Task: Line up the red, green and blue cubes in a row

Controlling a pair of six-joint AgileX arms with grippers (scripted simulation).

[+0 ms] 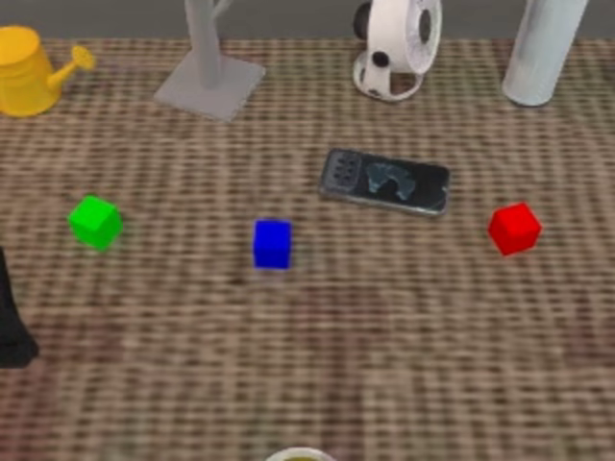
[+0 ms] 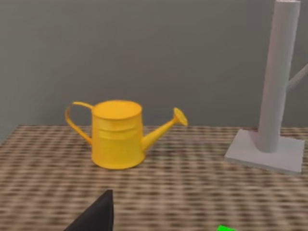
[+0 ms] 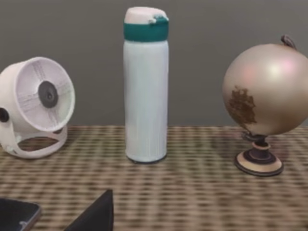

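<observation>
At the far left edge of the top view, only a dark part of the left arm shows, low on the woven table; its gripper is not visible there, and the left wrist view shows just one black finger tip, so I cannot tell how far it is open, and it holds and touches nothing visible. The green cube lies near that arm, a little farther back and to the right, alone on the mat. Behind it at the back left corner stands a yellow watering can, with a grey stand to its right. The blue cube sits near the table's middle, well apart from the green one, with open mat in front of it. A dark phone lies flat behind and to the right of the blue cube, and a white fan stands at the back edge. The red cube lies to the right, near the phone's right end but apart from it. A white bottle stands at the back right. The right arm is out of the top view; its wrist view shows one black finger tip, its opening untellable, plus a globe beside the bottle.
</observation>
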